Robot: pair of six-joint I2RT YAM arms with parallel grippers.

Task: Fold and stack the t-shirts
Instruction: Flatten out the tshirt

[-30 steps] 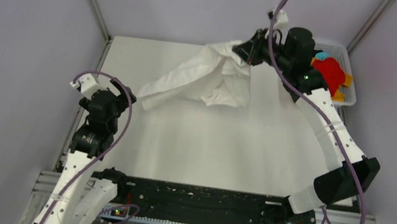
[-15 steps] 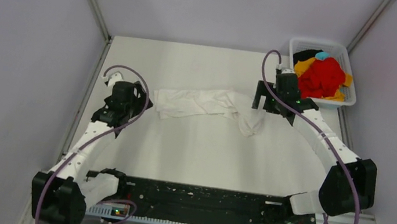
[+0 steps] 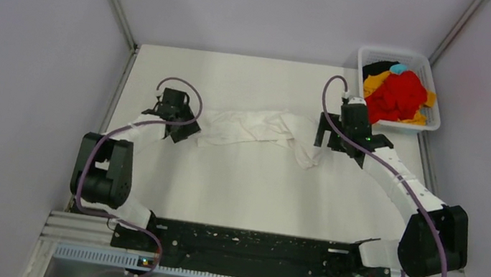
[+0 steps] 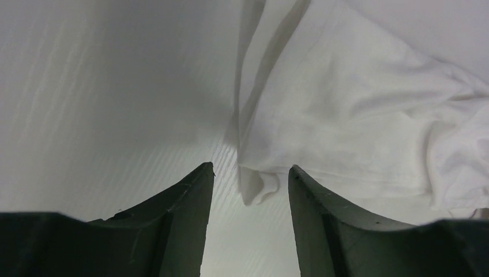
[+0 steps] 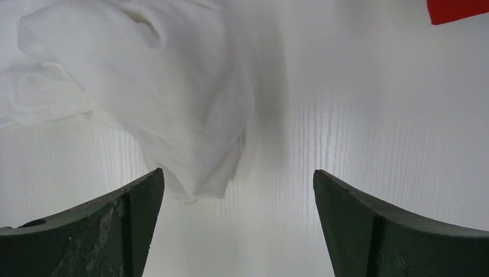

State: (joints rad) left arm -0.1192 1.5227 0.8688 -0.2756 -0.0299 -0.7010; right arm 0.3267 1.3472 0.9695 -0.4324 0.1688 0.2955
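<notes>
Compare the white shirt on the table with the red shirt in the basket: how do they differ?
The white shirt lies alone on the table, pulled out into a long crumpled band. The red shirt sits bunched in the basket, on top of yellow-orange cloth. In the top view the white shirt covers far more area than the red shirt. Shared: neither is folded yet.
</notes>
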